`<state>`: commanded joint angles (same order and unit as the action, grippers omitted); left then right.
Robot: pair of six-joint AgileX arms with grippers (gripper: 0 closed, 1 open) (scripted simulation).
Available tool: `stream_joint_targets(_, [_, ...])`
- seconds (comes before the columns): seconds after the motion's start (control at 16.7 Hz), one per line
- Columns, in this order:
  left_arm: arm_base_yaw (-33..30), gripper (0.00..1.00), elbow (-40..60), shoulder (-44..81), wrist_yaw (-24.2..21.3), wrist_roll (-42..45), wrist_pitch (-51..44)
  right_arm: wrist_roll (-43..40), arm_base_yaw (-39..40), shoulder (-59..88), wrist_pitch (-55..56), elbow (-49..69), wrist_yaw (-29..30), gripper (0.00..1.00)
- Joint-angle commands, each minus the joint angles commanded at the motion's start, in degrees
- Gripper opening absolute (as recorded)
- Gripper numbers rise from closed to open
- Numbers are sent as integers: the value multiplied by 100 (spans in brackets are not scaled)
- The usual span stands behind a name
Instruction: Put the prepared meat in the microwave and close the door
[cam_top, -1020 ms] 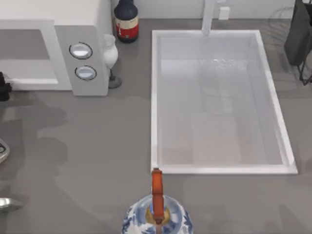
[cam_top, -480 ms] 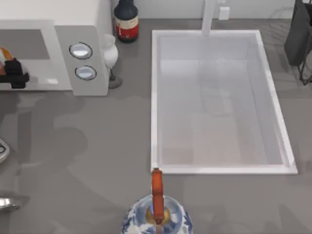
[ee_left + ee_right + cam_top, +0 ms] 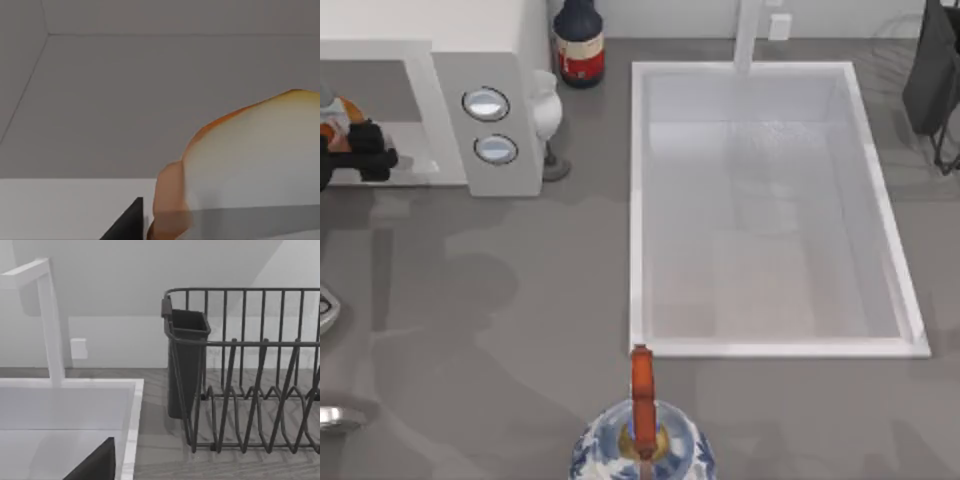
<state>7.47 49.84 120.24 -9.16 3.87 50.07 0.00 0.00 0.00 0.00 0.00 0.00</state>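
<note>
- The microwave (image 3: 485, 120) stands at the desk's (image 3: 520, 300) far left, its grey cavity open to the front.
- The left tool (image 3: 365, 155), at the cavity's mouth, grips the prepared meat (image 3: 335, 120), held just inside the opening.
- The sink (image 3: 770, 345) lies well to the right.

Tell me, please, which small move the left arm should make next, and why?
Probably carry on a little deeper into the microwave, then lower. The left gripper sits at the cavity's front edge, and the prepared meat it carries is not yet set down inside.
</note>
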Motion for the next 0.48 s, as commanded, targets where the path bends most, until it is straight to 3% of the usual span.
stream_joint_targets(0.06, [0, 0, 0, 0, 0, 0, 0, 0, 0, 0, 0, 0, 0, 100])
stream_joint_targets(0.48, [0, 53, 0, 0, 0, 0, 0, 0, 0, 0, 0, 0, 0, 100])
